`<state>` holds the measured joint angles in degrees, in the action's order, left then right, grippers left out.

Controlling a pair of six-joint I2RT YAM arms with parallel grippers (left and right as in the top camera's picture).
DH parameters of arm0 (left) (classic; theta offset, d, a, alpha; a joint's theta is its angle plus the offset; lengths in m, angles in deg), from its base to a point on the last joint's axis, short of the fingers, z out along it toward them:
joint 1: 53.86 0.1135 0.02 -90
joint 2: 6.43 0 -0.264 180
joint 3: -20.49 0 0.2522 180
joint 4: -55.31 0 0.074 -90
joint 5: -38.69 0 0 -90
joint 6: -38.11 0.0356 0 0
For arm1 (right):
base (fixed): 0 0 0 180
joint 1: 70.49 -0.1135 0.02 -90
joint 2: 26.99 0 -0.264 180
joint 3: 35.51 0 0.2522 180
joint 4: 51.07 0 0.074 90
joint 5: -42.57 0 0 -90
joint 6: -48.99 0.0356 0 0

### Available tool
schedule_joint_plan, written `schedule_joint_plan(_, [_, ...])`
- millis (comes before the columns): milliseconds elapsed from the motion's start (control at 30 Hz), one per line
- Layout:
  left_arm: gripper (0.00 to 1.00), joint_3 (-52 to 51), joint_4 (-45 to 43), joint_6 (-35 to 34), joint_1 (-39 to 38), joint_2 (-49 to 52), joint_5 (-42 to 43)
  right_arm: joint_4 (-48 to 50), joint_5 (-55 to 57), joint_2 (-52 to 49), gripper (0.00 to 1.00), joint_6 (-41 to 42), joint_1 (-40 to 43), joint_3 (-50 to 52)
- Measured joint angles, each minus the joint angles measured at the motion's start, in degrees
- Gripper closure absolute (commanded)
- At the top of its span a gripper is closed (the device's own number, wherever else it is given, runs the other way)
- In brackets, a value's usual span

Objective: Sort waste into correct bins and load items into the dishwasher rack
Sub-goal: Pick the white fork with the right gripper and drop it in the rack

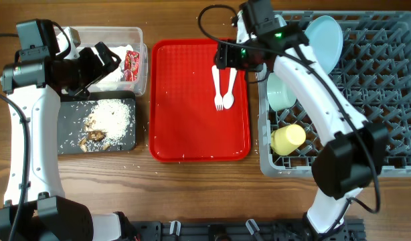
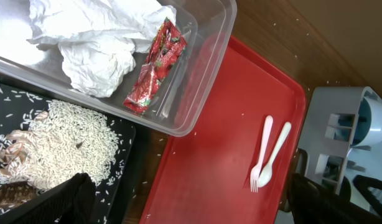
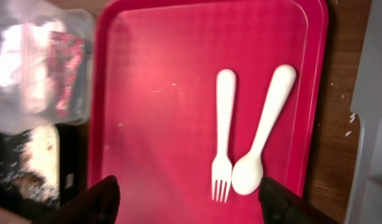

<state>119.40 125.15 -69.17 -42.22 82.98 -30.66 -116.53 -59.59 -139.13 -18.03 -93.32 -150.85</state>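
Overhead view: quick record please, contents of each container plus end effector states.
clear tub: napkin, red wrapper
black tray: rice scraps
red tray: fork, spoon, side by side
rack: plate, bowl, yellow cup
left end effector: open, empty
right end effector: open, above fork and spoon

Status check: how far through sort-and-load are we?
Done: napkin and wrapper are in the tub, and the rice is on the black tray. Plate, a bowl and cup sit in the rack.
In hand: the right gripper is open over the fork and spoon on the red tray.
Left: loading those two.
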Motion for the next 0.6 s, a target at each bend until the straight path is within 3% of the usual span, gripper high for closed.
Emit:
schedule_joint_plan(400, [0.00, 0.0, -0.1, 0.0, 0.0, 0.0, -0.7, -0.1, 3.2, -17.6, 0.57, 3.1, -3.1, 0.0])
schedule_joint_plan(500, [0.00, 0.0, 0.0, 0.0, 0.0, 0.0, -0.7, 1.2, 1.9, -18.6, 0.75, 3.5, -3.1, 0.0])
schedule_joint_plan(567, [0.00, 0.0, 0.0, 0.0, 0.0, 0.0, -0.7, 1.8, 1.2, -18.8, 0.95, 4.0, -3.1, 0.0])
schedule_joint_plan(600, [0.00, 0.0, 0.0, 0.0, 0.0, 0.0, -0.8, 1.8, 1.0, -18.9, 0.96, 4.4, -3.1, 0.0])
